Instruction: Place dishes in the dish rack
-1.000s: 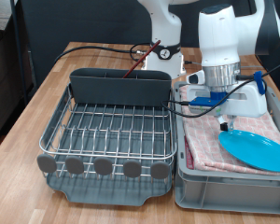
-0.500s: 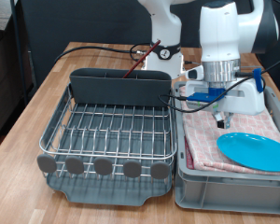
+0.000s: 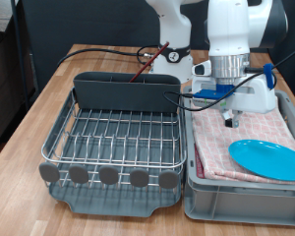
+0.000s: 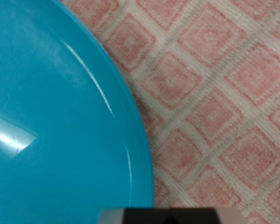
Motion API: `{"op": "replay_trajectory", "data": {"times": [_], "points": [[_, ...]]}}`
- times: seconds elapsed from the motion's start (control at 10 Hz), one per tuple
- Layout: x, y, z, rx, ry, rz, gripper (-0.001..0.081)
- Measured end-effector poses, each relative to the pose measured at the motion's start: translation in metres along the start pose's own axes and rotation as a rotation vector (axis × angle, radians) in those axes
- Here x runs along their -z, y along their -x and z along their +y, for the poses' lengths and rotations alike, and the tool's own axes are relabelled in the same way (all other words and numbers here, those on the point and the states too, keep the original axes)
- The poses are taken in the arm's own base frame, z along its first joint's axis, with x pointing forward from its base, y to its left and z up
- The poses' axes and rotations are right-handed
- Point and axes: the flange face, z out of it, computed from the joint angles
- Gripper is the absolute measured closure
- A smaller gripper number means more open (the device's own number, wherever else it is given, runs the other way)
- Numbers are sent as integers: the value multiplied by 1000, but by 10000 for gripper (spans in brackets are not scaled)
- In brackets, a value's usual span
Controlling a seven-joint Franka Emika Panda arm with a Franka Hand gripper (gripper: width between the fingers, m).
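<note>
My gripper (image 3: 229, 119) hangs over the grey bin, a little above the pink checkered cloth (image 3: 236, 147). The fingers are shut, with nothing between them. The light-blue plate (image 3: 267, 158) lies flat on the cloth, to the exterior view's lower right of the gripper. It fills much of the wrist view (image 4: 56, 121), with cloth (image 4: 224, 93) beside it. The reddish-brown wooden spoon (image 3: 141, 68) stands tilted in the caddy (image 3: 123, 90) of the dish rack (image 3: 116, 138), whose wire grid holds nothing.
The grey bin (image 3: 241, 197) stands close against the rack's side on the exterior view's right. Cables (image 3: 108, 49) and the robot base (image 3: 172, 44) are behind the rack. The wooden table (image 3: 34, 108) shows on the left.
The gripper has risen a little and shifted slightly left above the cloth. The plate and spoon have not moved.
</note>
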Motion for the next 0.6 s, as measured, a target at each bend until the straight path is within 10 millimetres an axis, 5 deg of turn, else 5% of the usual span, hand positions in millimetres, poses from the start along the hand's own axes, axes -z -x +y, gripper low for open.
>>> {"op": "replay_trajectory", "data": {"times": [0.3,0.5,0.6], "points": [[3,4,2,24,-11,-26,713],[3,7,4,30,-15,-36,393],[3,8,5,36,-18,-43,393]]}}
